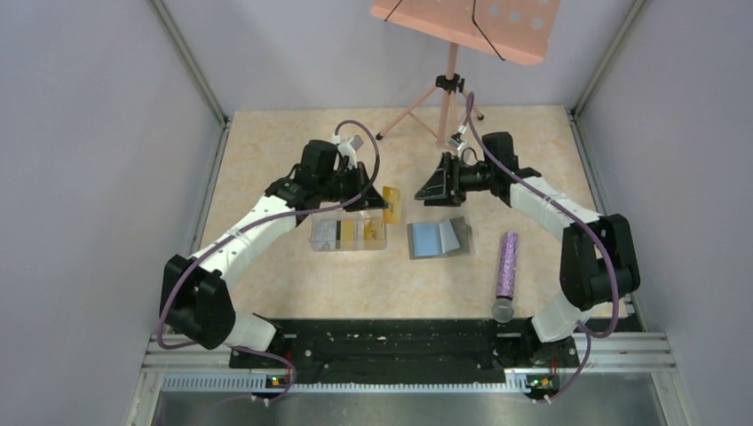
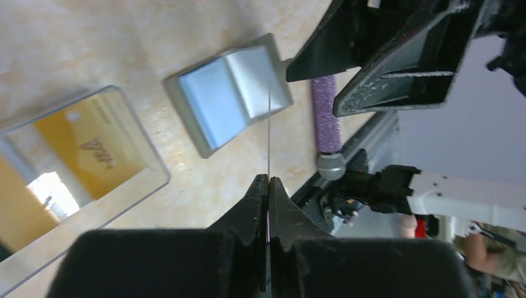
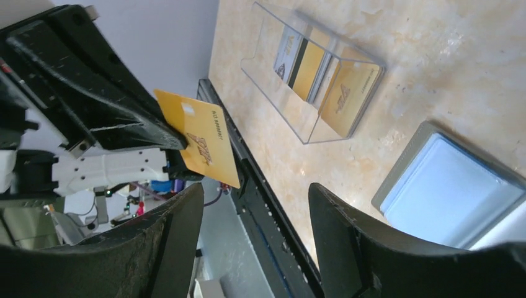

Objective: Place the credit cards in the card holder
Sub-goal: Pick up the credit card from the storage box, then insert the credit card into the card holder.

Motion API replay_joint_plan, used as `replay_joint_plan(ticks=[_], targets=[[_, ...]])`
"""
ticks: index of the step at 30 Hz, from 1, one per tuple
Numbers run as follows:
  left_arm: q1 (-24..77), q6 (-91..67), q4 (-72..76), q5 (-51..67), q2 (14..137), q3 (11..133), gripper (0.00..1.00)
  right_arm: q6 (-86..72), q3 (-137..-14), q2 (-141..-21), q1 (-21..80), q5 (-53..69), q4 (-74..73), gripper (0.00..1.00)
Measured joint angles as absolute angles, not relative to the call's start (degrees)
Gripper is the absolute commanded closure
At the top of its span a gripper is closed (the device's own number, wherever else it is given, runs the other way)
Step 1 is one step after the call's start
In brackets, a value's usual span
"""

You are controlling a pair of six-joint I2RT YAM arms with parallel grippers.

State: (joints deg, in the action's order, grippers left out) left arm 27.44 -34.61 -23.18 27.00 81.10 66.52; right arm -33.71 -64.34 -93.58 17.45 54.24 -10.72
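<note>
My left gripper (image 2: 268, 180) is shut on an orange credit card (image 3: 198, 140), held upright above the table. In the left wrist view that card (image 2: 269, 130) shows only as a thin edge. The card holder (image 1: 437, 238) lies open on the table, grey with a pale blue face inside, to the right of the held card (image 1: 392, 206). My right gripper (image 3: 251, 198) stands open and empty, just right of the card and above the holder's (image 3: 446, 186) far side. More orange credit cards (image 3: 310, 68) stand in a clear box.
The clear plastic box (image 1: 348, 232) sits left of the card holder, below the left gripper (image 1: 380, 202). A purple glittery cylinder (image 1: 506, 264) lies to the holder's right. A pink music stand (image 1: 448, 80) stands at the back. The right gripper (image 1: 432, 188) hovers close to the left one.
</note>
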Motion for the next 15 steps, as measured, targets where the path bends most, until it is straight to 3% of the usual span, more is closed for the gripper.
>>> replay_joint_plan(ticks=[11, 15], targets=[[27.4, -45.3, -1.5, 43.3, 82.6, 61.4, 1.00, -46.3, -52.5, -88.8, 15.2, 66.5, 11.5, 0.49], [27.5, -46.7, 0.9, 44.7, 83.1, 61.4, 1.00, -52.0, -50.8, -88.8, 15.3, 68.1, 19.0, 0.59]])
